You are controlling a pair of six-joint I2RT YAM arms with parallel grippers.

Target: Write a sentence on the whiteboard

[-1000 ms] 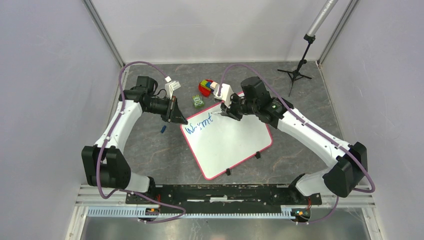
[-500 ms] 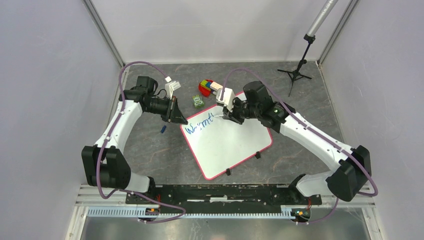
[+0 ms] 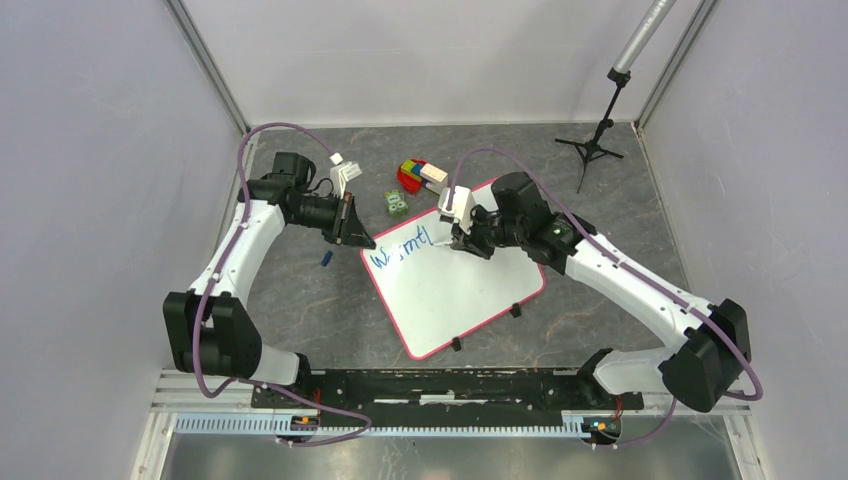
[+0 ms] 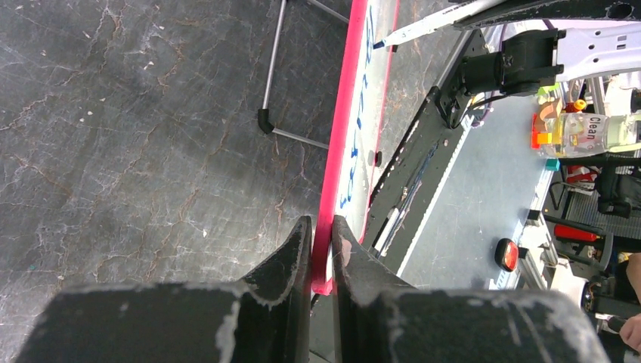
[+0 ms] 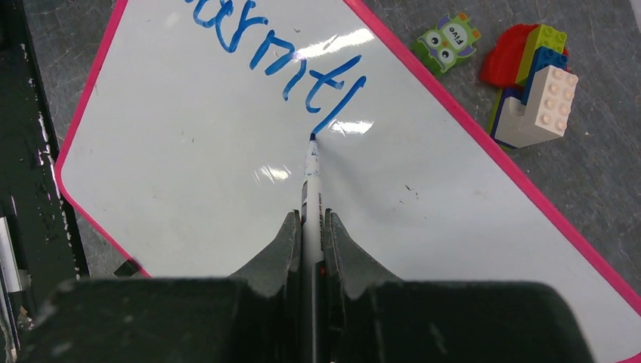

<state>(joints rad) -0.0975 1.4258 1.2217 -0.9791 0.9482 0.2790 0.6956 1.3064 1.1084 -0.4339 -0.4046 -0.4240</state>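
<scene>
Grey marbled tabletop (image 3: pixel 300 300) carries the large white rectangular whiteboard with a pink-red rim (image 3: pixel 460 290), propped up and askew between the arms. The left gripper (image 4: pixel 321 227) has its jaws clamped on the rim at the board's left corner, probably so it cannot slide under pen pressure; that arm reaches in with the wrist rolled sideways. The right gripper (image 5: pixel 310 219) is clamped on a slim white blue-tipped marker (image 5: pixel 311 170). Its tip meets the last stroke of the blue handwritten lettering (image 3: pixel 397 252), and the forearm stretches over the board's right edge.
</scene>
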